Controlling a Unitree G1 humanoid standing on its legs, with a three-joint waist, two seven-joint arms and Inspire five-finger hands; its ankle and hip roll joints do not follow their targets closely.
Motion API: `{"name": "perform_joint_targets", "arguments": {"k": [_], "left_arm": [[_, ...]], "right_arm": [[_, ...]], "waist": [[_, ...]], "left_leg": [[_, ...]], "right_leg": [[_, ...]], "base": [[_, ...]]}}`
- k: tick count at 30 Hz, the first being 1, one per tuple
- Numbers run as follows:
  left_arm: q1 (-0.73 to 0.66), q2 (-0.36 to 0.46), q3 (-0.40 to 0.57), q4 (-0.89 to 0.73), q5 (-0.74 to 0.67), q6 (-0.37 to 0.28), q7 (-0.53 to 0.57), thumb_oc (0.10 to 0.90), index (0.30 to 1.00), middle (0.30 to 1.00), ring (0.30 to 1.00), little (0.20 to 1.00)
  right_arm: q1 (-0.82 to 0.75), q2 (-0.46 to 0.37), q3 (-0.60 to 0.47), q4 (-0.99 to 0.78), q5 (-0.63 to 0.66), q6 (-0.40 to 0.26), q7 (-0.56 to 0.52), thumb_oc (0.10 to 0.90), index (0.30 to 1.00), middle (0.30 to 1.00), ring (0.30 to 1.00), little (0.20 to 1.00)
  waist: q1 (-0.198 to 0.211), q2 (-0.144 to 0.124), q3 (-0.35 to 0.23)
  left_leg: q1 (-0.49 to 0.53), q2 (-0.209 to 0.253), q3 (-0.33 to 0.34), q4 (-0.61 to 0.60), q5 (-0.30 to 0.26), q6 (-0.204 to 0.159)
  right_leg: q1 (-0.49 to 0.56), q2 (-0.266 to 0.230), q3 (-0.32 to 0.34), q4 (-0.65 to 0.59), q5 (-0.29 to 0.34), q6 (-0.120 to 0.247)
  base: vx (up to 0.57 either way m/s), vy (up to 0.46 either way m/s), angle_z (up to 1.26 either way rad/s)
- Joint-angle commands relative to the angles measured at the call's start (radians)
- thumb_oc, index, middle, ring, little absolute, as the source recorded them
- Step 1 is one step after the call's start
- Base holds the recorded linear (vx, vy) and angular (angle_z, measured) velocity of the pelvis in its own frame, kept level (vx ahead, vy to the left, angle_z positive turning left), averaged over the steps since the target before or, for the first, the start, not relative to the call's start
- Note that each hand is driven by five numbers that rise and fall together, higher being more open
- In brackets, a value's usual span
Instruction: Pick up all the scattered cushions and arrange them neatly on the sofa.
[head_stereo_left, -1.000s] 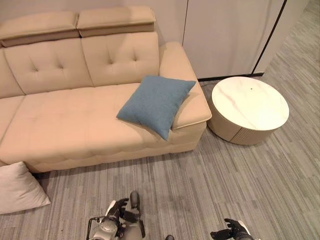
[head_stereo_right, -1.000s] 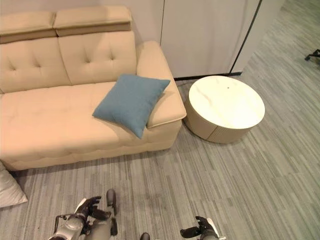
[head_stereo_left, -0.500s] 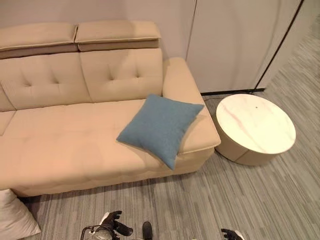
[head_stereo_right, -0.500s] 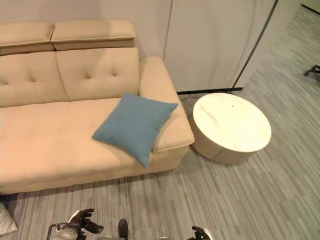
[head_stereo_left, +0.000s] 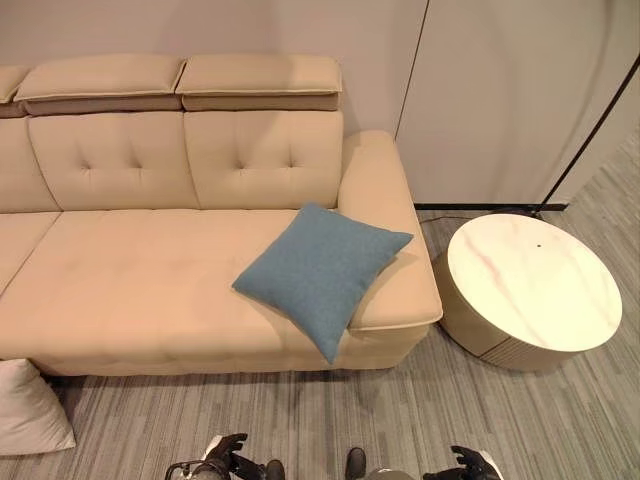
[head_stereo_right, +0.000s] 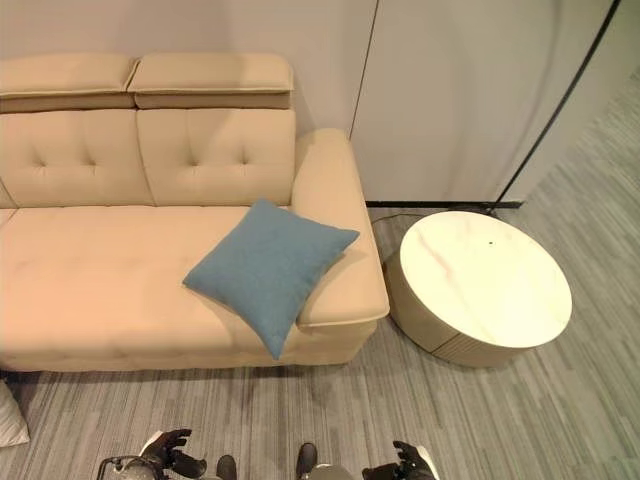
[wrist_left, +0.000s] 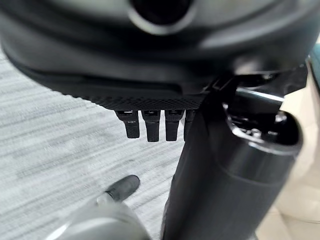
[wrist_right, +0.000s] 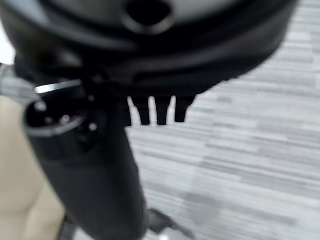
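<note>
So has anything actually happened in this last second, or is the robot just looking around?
Mostly looking around: the whole picture has shifted, so the camera moved, not the furniture. Nothing was taken hold of or let go. The blue square cushion leans on the beige sofa's armrest as before, the white cushion is still on the grey carpet, and the round marble-topped table is unmoved. The left hand and right hand hold nothing.

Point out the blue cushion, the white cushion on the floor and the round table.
blue cushion (head_stereo_left: 322, 270), left eye view, its middle
white cushion (head_stereo_left: 25, 412), left eye view, its middle
round table (head_stereo_left: 533, 281), left eye view, its top
</note>
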Motion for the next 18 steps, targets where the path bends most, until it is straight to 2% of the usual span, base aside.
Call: {"name": "perform_joint_targets", "arguments": {"k": [1,2,3,4,5,7,9,11,13,14,15,18], "left_arm": [[0.015,0.021,-0.016,-0.026,0.007,-0.024,0.004,0.800,0.900,0.900,0.900,0.900],[0.018,0.020,-0.015,-0.031,0.000,-0.021,0.009,0.800,0.900,0.900,0.900,0.900],[0.021,0.020,-0.013,-0.025,-0.001,-0.018,0.012,0.800,0.900,0.900,0.900,0.900],[0.021,0.019,-0.014,-0.022,-0.001,-0.018,0.013,0.800,0.900,0.900,0.900,0.900],[0.021,0.019,-0.014,-0.022,-0.001,-0.018,0.013,0.800,0.900,0.900,0.900,0.900],[0.017,0.017,-0.018,-0.020,-0.010,-0.019,0.017,0.800,0.900,0.900,0.900,0.900],[0.015,0.017,-0.021,-0.020,-0.016,-0.019,0.021,0.800,0.900,0.900,0.900,0.900],[0.014,0.015,-0.023,-0.009,-0.012,-0.018,0.016,0.800,0.900,0.900,0.900,0.900],[0.013,0.017,-0.025,-0.007,-0.003,-0.015,0.014,0.800,0.900,0.900,0.900,0.900],[0.006,0.032,-0.028,-0.011,0.006,-0.018,0.010,0.800,0.900,0.900,0.900,0.900],[0.006,0.032,-0.029,-0.011,0.006,-0.018,0.010,0.800,0.900,0.900,0.900,0.900],[0.003,0.054,-0.020,-0.017,0.000,-0.016,0.020,0.800,0.900,0.900,0.900,0.900]], "right_arm": [[-0.022,-0.032,0.020,-0.013,0.037,-0.025,-0.004,0.800,0.900,0.900,0.900,0.900],[-0.021,-0.033,0.018,-0.009,0.039,-0.022,-0.004,0.800,0.900,0.900,0.900,0.900],[-0.019,-0.034,0.018,-0.007,0.039,-0.022,-0.005,0.800,0.900,0.900,0.900,0.900],[-0.018,-0.034,0.017,-0.009,0.040,-0.023,-0.004,0.800,0.900,0.900,0.900,0.900],[-0.018,-0.034,0.017,-0.009,0.040,-0.023,-0.004,0.800,0.900,0.900,0.900,0.900],[-0.018,-0.036,0.016,-0.012,0.041,-0.022,-0.006,0.800,0.900,0.900,0.900,0.900],[-0.018,-0.037,0.017,-0.015,0.039,-0.020,-0.009,0.800,0.900,0.900,0.900,0.900],[-0.016,-0.034,0.007,-0.010,0.033,-0.015,-0.003,0.800,0.900,0.900,0.900,0.900],[-0.017,-0.032,0.004,-0.011,0.028,-0.016,-0.002,0.800,0.900,0.900,0.900,0.900],[-0.027,-0.024,0.013,-0.026,0.018,-0.015,0.003,0.800,0.900,0.900,0.900,0.900],[-0.027,-0.024,0.013,-0.026,0.018,-0.015,0.003,0.800,0.900,0.900,0.900,0.900],[-0.049,-0.018,0.018,-0.040,0.017,-0.010,-0.003,0.800,0.900,0.900,0.900,0.900]], "waist": [[-0.003,-0.023,-0.007],[0.000,-0.026,-0.014],[0.007,-0.030,-0.021],[0.010,-0.029,-0.023],[0.009,-0.029,-0.023],[0.016,-0.025,-0.021],[0.025,-0.017,-0.018],[0.025,-0.002,-0.027],[0.025,-0.005,-0.032],[0.032,-0.015,-0.032],[0.034,-0.016,-0.033],[0.044,-0.016,-0.022]], "left_leg": [[0.052,-0.054,0.120,0.143,-0.200,0.082],[0.042,-0.002,0.153,0.113,-0.207,0.089],[0.041,0.028,0.140,0.046,-0.198,0.088],[0.033,0.051,0.129,0.017,-0.175,0.081],[0.035,0.050,0.128,0.015,-0.174,0.081],[0.003,0.106,0.094,-0.042,-0.103,0.057],[-0.029,0.139,0.048,-0.082,-0.049,0.036],[-0.016,0.140,0.039,-0.139,-0.039,0.019],[-0.016,0.126,0.043,-0.127,-0.047,0.022],[-0.020,0.087,0.052,-0.094,-0.086,0.047],[-0.020,0.086,0.054,-0.093,-0.086,0.047],[-0.005,0.053,0.103,-0.082,-0.124,0.086]], "right_leg": [[0.012,-0.038,0.020,-0.022,0.012,0.083],[0.032,-0.049,0.009,-0.032,-0.002,0.084],[0.046,-0.054,0.011,-0.036,-0.014,0.090],[0.049,-0.056,0.011,-0.034,-0.021,0.093],[0.050,-0.057,0.010,-0.033,-0.022,0.093],[0.067,-0.061,0.017,-0.032,-0.048,0.095],[0.085,-0.065,0.030,-0.030,-0.068,0.100],[0.111,-0.085,0.040,-0.024,-0.085,0.117],[0.110,-0.104,0.046,-0.016,-0.074,0.126],[0.081,-0.147,0.073,0.030,-0.051,0.145],[0.079,-0.148,0.074,0.031,-0.051,0.145],[0.012,-0.197,0.065,0.123,0.011,0.164]], "base": [[0.10,0.035,0.11],[0.19,0.095,-0.06],[0.25,0.142,0.00],[0.18,0.105,0.09],[0.13,0.112,0.04],[0.16,0.152,0.09],[0.25,0.275,0.03],[0.28,0.341,-0.23],[0.20,0.304,-0.58],[0.23,0.398,-0.61],[0.18,0.391,-0.46],[0.06,0.230,-0.31]]}}
